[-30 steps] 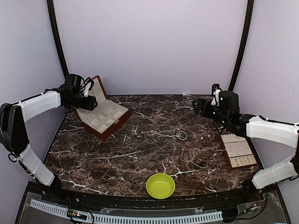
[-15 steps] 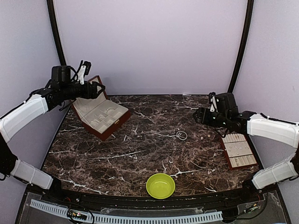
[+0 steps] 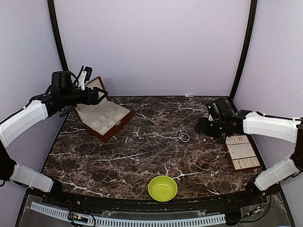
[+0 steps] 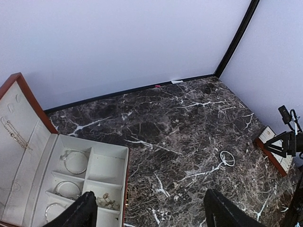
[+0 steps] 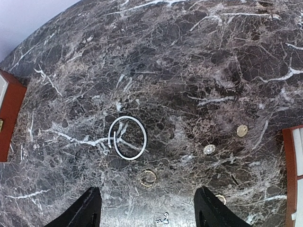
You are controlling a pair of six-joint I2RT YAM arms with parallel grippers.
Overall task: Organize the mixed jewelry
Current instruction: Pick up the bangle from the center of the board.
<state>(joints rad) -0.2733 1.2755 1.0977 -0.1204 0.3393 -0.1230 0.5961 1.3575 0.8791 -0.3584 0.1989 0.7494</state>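
A thin silvery hoop [image 3: 184, 137] lies loose on the dark marble, also seen in the right wrist view [image 5: 127, 137] and the left wrist view [image 4: 227, 158]. Near it lie small pieces: a gold ring [image 5: 148, 177], a pale stud [image 5: 209, 149] and a gold bead [image 5: 242, 130]. My right gripper [image 3: 201, 126] hovers low just right of the hoop, open [image 5: 149, 210], with nothing between its fingers. My left gripper [image 3: 97, 96] hangs open [image 4: 149, 213] above the hinged box [image 3: 102, 118]. Three hoops [image 4: 75, 161] and tiny pieces [image 4: 106, 201] lie in the box's compartments.
A brown-edged tray with cream padded rows [image 3: 241, 152] lies at the right edge, behind my right arm. A lime green bowl [image 3: 163, 187] stands near the front middle. The box lid stands up toward the back left wall.
My left gripper rose from the box lid, swung right a little and opened wider. My right gripper came down and nearer toward the loose hoop, its jaws narrowing somewhat.
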